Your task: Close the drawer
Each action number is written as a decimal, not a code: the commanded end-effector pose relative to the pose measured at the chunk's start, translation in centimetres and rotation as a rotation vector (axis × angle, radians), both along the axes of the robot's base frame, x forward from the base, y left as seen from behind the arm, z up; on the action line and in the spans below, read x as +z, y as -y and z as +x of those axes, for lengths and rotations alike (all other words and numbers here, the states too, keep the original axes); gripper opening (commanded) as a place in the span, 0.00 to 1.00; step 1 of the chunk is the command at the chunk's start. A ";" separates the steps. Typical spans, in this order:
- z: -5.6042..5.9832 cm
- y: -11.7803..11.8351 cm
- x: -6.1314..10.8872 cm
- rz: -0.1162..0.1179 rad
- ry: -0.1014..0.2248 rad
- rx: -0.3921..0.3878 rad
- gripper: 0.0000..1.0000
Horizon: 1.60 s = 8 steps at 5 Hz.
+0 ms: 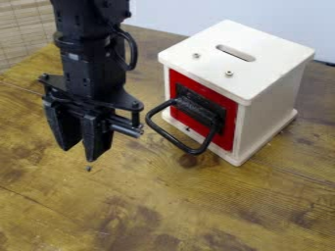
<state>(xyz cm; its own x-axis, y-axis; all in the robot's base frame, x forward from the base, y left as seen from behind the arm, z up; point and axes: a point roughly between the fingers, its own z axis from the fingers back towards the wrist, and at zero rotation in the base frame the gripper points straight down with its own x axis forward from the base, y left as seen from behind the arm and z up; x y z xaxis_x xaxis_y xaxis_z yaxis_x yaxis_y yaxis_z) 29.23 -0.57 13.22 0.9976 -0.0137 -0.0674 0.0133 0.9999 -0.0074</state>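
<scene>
A small white cube box (pixel 268 103) stands on the wooden table at the right. Its red front panel, the drawer (pixel 197 106), faces left and front, with a dark recessed centre and a big black loop handle (pixel 177 127) sticking out toward me. I cannot tell how far the drawer is pulled out. My gripper (pixel 81 147) hangs to the left of the handle, pointing down at the table, a short gap from the loop. Its dark fingers (pixel 94 137) stand close together and hold nothing; whether they are fully shut does not show.
The box top has a slot (pixel 236 52) and two small screws. The wooden table (pixel 157 211) stretches to the front and left. A woven blind (pixel 23 29) is at the back left and a pale wall behind the box.
</scene>
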 end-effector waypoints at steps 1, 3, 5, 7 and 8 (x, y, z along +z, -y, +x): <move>0.0 0.0 -0.4 -0.003 -0.012 0.001 1.00; -0.1 0.0 -1.2 -0.009 -0.036 0.002 1.00; -0.2 0.1 -2.1 -0.015 -0.061 0.004 1.00; -0.3 0.1 -3.0 -0.021 -0.087 0.006 1.00; -0.4 0.2 -3.4 -0.023 -0.099 0.007 1.00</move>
<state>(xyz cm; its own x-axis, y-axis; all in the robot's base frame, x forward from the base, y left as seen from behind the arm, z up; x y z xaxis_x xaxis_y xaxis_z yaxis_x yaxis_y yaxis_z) 28.60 -0.98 8.95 0.9794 -0.0169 -0.2010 0.0110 0.9995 -0.0308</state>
